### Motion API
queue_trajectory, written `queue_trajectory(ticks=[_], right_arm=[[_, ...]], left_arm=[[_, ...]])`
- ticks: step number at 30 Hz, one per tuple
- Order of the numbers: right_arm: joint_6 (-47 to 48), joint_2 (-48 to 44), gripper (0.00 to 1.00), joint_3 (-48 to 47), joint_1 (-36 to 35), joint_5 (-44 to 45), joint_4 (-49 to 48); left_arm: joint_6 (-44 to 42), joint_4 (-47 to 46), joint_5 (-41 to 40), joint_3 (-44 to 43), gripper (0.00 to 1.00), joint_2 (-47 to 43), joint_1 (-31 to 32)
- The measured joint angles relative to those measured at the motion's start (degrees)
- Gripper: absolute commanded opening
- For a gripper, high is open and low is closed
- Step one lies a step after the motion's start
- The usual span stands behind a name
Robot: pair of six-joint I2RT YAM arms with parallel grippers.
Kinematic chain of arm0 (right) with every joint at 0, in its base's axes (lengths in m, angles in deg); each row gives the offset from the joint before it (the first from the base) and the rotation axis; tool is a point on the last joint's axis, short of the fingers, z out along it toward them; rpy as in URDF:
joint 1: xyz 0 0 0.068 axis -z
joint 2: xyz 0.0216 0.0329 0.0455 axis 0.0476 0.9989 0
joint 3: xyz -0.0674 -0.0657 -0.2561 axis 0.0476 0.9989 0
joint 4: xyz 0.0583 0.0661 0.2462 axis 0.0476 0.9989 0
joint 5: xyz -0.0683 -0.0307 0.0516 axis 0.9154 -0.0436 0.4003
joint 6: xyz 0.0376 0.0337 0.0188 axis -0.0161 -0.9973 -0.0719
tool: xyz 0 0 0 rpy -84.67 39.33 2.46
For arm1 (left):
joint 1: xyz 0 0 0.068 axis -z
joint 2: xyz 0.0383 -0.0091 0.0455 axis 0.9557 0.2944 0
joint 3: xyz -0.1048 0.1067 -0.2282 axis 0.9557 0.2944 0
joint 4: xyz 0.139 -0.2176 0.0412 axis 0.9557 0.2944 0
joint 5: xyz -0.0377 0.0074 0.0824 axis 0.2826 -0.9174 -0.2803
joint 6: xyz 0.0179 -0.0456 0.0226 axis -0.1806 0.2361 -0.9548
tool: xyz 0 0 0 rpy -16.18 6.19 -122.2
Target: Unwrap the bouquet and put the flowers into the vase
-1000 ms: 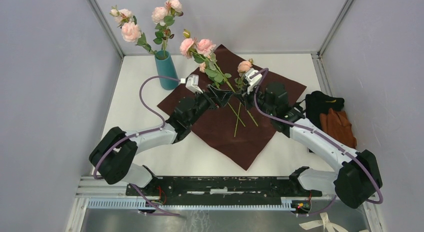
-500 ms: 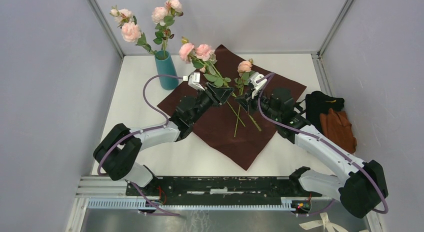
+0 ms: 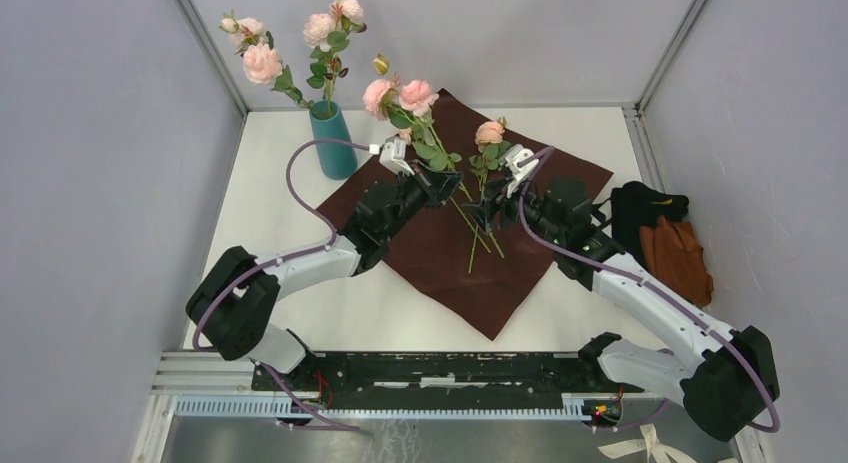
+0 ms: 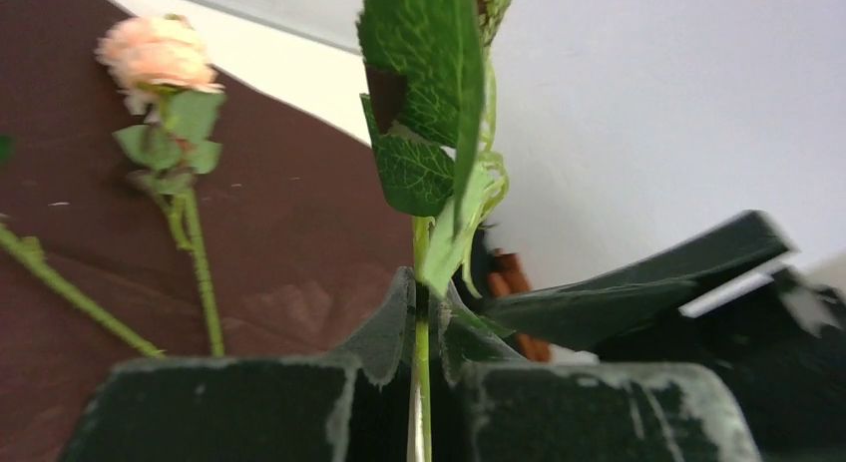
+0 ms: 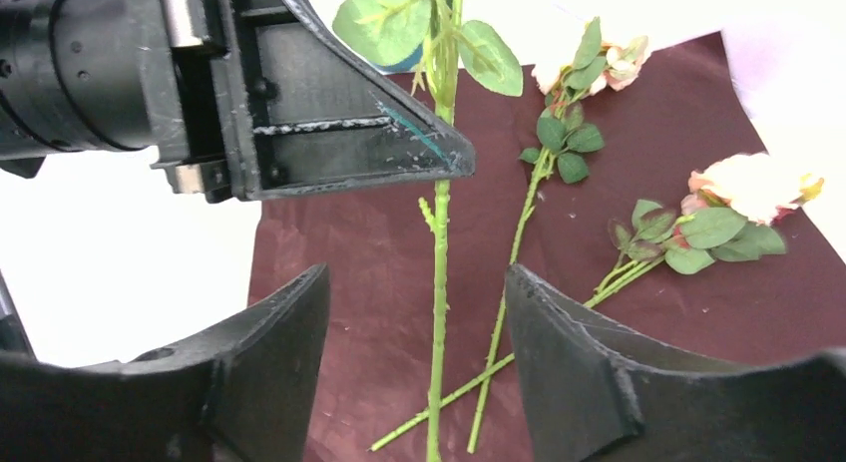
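- You're looking into a robot test cell in a lab.
- Plain grey walls [image 3: 100,183] close it in on the left, back and right. Bare aluminium posts [image 3: 205,48] join them at the back corners.
- Your left arm [image 3: 300,268] and right arm [image 3: 650,303] are bolted to a rail [image 3: 440,368] at the near edge of a white table [image 3: 260,213]. Their purple cables [image 3: 290,178] loop in the open.
- The things laid out read as staged props: roses [image 3: 262,61], a vase [image 3: 333,148], a sheet of maroon paper [image 3: 470,283] and a cloth pile [image 3: 665,233] at the right edge.
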Motion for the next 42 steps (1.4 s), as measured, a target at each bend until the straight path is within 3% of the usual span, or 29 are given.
queue_trajectory(ticks=[3,8,14,20,31,42], right_arm=[[0.0,-0.8,0.94,0.0,0.0,1.4,-0.2],[0.8,-0.5,0.98,0.0,0.0,7.8,-0.1],[1.9,6.7,0.98,0.0,0.0,20.3,0.9],[2.2,12.2,0.98,1.1,0.0,25.3,1.7],[4.4,18.6,0.98,1.2,0.0,29.1,1.4],[5.2,24.6,0.98,1.1,0.0,31.2,1.5]], left_arm=[[-5.7,9.3,-4.0,-3.6,0.02,-0.8,0.0],[-17.3,22.6,-15.0,-9.1,0.02,-6.3,0.0],[-30.6,26.8,-30.4,-11.8,0.03,-12.2,0.0],[-42.7,25.3,-41.6,-14.6,0.07,-9.4,-3.1],[-52.9,19.8,-42.4,-29.4,0.06,0.9,-17.7],[-60.1,12.7,-38.4,-43.1,0.02,7.5,-19.1]])
